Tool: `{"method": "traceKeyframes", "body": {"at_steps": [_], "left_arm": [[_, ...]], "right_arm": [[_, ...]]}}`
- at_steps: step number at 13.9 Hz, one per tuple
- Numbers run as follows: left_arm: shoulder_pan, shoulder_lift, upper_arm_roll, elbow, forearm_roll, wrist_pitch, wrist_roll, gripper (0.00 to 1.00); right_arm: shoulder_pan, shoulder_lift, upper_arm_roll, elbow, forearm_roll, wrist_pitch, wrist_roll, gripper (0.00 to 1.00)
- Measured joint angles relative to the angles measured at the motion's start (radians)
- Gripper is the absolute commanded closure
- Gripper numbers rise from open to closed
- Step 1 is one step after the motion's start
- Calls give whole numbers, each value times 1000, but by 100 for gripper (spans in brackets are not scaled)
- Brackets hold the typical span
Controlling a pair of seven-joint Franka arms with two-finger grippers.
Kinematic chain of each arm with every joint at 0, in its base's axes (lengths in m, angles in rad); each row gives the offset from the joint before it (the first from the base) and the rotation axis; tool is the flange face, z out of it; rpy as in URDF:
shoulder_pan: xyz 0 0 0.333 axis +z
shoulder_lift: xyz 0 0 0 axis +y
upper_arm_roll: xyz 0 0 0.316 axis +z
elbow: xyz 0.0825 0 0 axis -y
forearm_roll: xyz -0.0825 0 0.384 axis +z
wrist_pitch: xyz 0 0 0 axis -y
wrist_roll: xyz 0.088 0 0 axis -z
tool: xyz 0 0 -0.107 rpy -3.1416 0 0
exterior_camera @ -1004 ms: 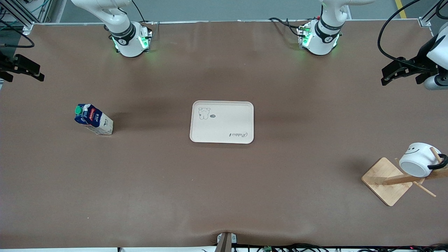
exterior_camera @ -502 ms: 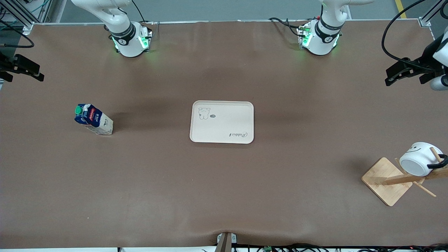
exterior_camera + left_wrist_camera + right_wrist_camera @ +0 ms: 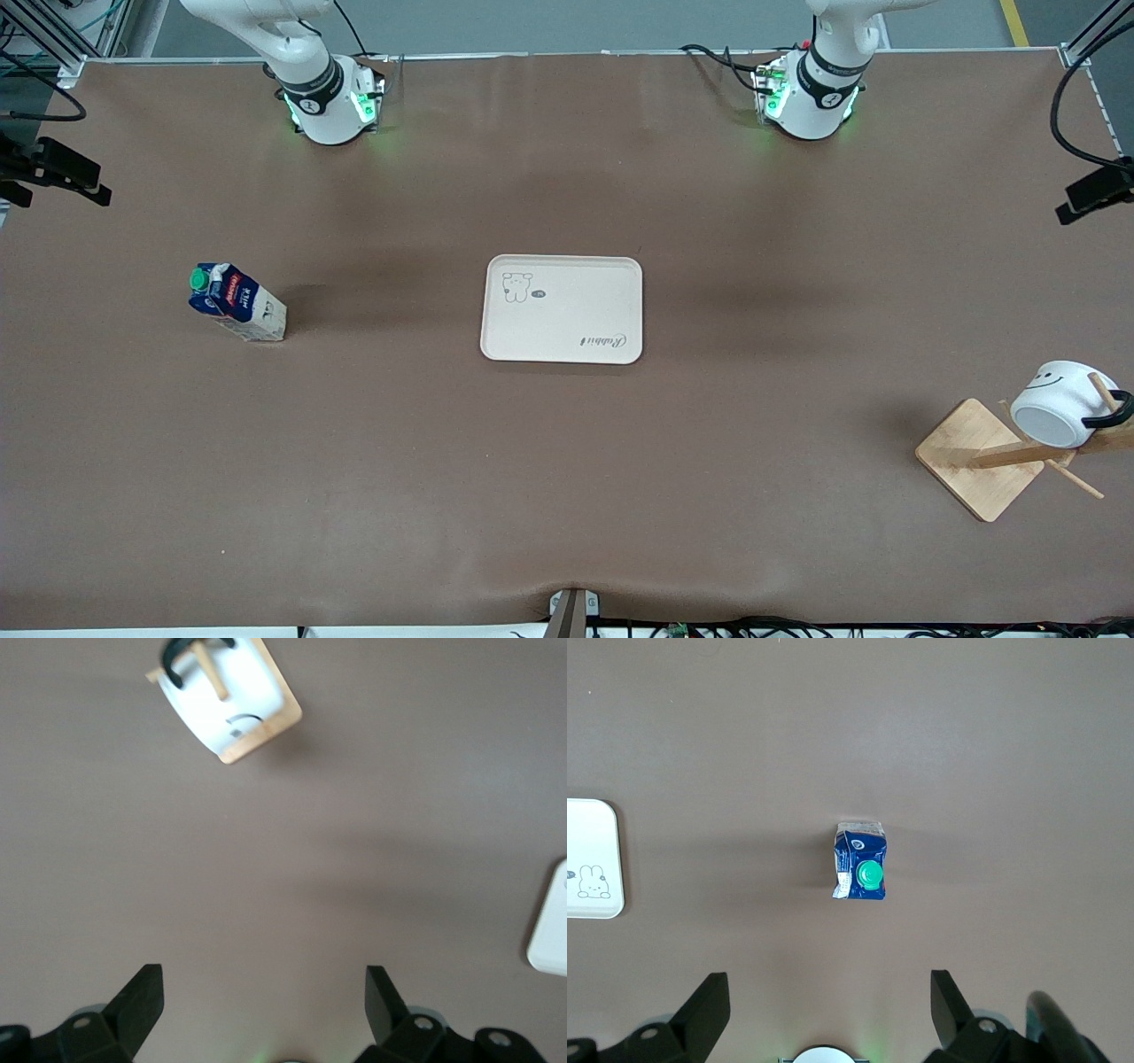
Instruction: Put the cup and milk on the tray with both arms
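The cream tray (image 3: 562,309) lies at the table's middle. The milk (image 3: 236,302) stands on the table toward the right arm's end. It shows with its green cap up in the right wrist view (image 3: 859,873). The cup (image 3: 1059,404) hangs on a peg of a wooden rack toward the left arm's end. It also shows in the left wrist view (image 3: 221,709). My left gripper (image 3: 1094,193) is open and empty, high over the table's edge at the left arm's end (image 3: 264,992). My right gripper (image 3: 84,182) is open and empty, high over the table's edge at the right arm's end (image 3: 824,997).
The wooden rack's square base (image 3: 974,456) stands near the front camera at the left arm's end, with pegs sticking out. The tray's corner shows in the left wrist view (image 3: 554,930) and the right wrist view (image 3: 592,859). Brown table surface lies between the things.
My left gripper has moved outward toward the left arm's end of the table and now mostly leaves the front view. The right arm, milk, cup and tray have not moved.
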Motion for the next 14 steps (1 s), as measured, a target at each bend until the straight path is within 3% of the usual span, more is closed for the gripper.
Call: {"method": "traceKeyframes", "body": {"at_steps": [4,8,14], "left_arm": [[87,14,0,-137,-12,213,127,0],[199,33,2,-269,-170,449,372,0],[267,124,2,-310,-416,615,686,0]], "right_arm": [[0,0,0,0,0,0,0,0],[0,0,0,0,0,0,0,0],[0,0,0,0,1,0,0,0]]}}
